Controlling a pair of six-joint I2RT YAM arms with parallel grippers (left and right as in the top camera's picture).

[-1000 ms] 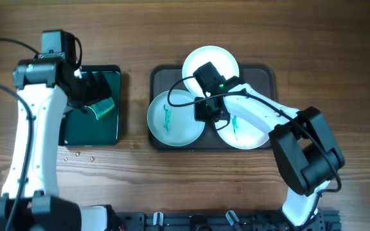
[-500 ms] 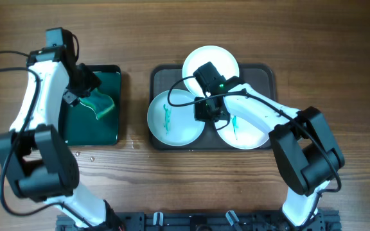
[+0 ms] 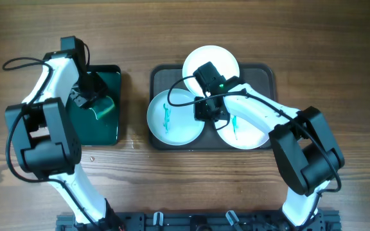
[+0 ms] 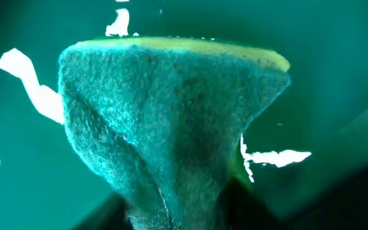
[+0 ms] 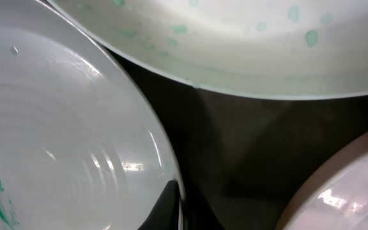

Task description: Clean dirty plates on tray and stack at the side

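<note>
Wooden table [image 3: 172,186], dark tray [image 3: 270,72] of three plates [image 3: 178,127] — left gripper [image 3: 91,100] pinching green sponge [image 4: 171,128], right gripper [image 3: 209,111], finger gap unclear

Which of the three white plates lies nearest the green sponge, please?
The left plate, teal-streaked and at the left end of the tray, lies nearest the sponge; the other two plates sit farther right.
</note>
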